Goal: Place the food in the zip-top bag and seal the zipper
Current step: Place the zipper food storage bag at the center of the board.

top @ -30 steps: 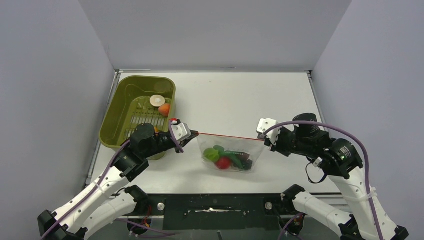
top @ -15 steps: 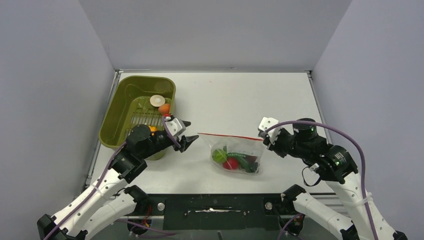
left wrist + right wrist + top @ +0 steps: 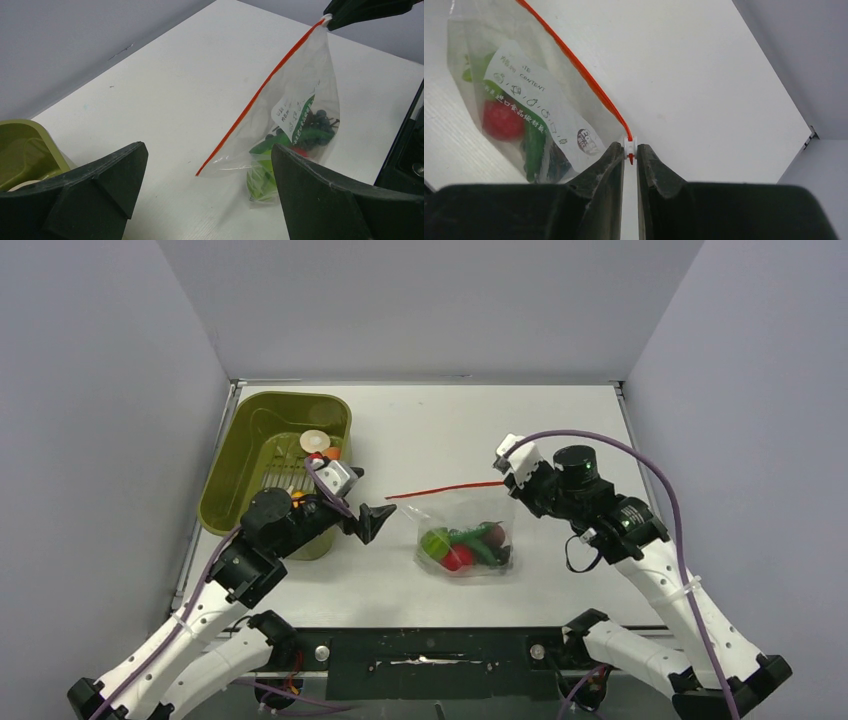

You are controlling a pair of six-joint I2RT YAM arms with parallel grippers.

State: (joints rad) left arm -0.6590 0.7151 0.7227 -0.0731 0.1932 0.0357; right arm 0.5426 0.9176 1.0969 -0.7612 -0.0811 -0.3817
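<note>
Pinching zipper (image 3: 583, 75) end, right tool (image 3: 630, 150); bag (image 3: 539, 115) print legible only wrist views.

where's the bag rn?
Top view: the bag sits mid-table between the two grippers. The right gripper pinches the right end of its zipper; the open left gripper is clear of it, beside the green tub.

Clear plastic zip-top bag (image 3: 300, 90) with orange-red zipper strip (image 3: 260, 93) is slanting above white tabletop (image 3: 175, 75), carrying green, red and dark-purple toy food (image 3: 305, 127); black left gripper (image 3: 207, 155) is gaping wide.
</note>
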